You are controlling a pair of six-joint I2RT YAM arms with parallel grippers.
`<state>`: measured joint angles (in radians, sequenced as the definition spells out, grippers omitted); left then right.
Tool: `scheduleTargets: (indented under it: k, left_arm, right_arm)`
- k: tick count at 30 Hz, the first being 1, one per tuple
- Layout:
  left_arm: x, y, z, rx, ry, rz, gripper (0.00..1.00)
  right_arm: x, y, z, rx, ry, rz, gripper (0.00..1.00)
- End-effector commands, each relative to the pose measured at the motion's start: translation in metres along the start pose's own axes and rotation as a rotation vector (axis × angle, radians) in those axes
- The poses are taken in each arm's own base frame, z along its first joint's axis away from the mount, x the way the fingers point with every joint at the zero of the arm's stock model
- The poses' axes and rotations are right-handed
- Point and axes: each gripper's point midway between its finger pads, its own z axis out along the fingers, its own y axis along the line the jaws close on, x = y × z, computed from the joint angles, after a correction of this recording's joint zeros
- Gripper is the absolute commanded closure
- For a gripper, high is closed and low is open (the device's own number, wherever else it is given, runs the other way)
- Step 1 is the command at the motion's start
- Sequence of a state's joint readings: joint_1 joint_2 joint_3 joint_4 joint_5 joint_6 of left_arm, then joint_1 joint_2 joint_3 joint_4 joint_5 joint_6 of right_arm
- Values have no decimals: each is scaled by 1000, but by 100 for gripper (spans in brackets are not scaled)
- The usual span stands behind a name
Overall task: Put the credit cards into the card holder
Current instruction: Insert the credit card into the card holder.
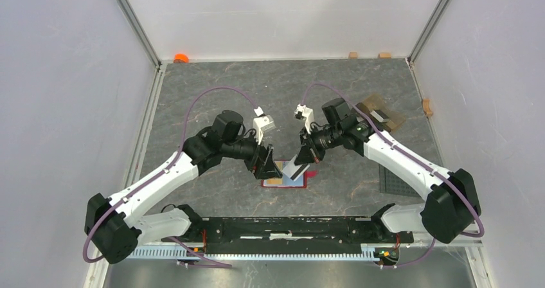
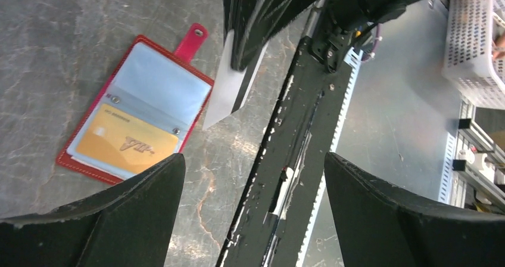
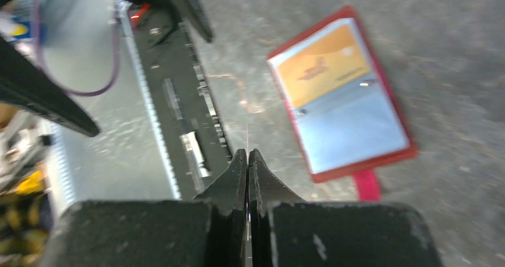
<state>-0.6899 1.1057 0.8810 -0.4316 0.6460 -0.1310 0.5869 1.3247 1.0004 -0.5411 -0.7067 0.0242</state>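
Near the front edge of the desk (image 1: 257, 89): red card holder (image 2: 66, 160), open.
Orange card (image 2: 128, 143) in one clear pocket; right jaws pinch a pale card (image 2: 221, 100); left jaws spread.

even, diffuse light from above, bright without hard glare. in the top view the arms throw only soft, faint shadows on the grey table (image 1: 257, 89). the left wrist view is sharp. the right wrist view is motion-blurred, and the card holder (image 3: 351, 130) is smeared at its edges.

Left claw (image 2: 253, 160) spread wide — right claw (image 3: 248, 154) pinched shut on card (image 2: 217, 100), both angled inward.
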Motion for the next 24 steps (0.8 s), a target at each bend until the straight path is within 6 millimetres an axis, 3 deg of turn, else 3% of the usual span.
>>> scheduleTargets:
  k: [1, 7, 14, 20, 21, 23, 24]
  left_arm:
    - [-4, -12, 7, 68, -12, 75, 10]
    - [1, -25, 12, 127, 18, 72, 34]
    - [4, -33, 15, 166, 37, 61, 66]
    - [10, -45, 17, 235, 60, 45, 69]
    - [11, -46, 18, 243, 65, 42, 74]
    - [13, -48, 19, 252, 73, 38, 94]
    - [14, -48, 19, 252, 76, 35, 98]
  right_arm:
    - [-21, 59, -9, -306, -98, -35, 100]
    - [-25, 86, -13, -432, -93, -70, 100]
    - [-21, 96, -12, -469, -60, -95, 100]
    - [-19, 95, -9, -467, -47, -87, 100]
    - [-19, 95, -9, -467, -48, -87, 100]
    - [-19, 94, -9, -456, -47, -86, 97]
    - [-20, 91, -8, -433, -48, -84, 87]
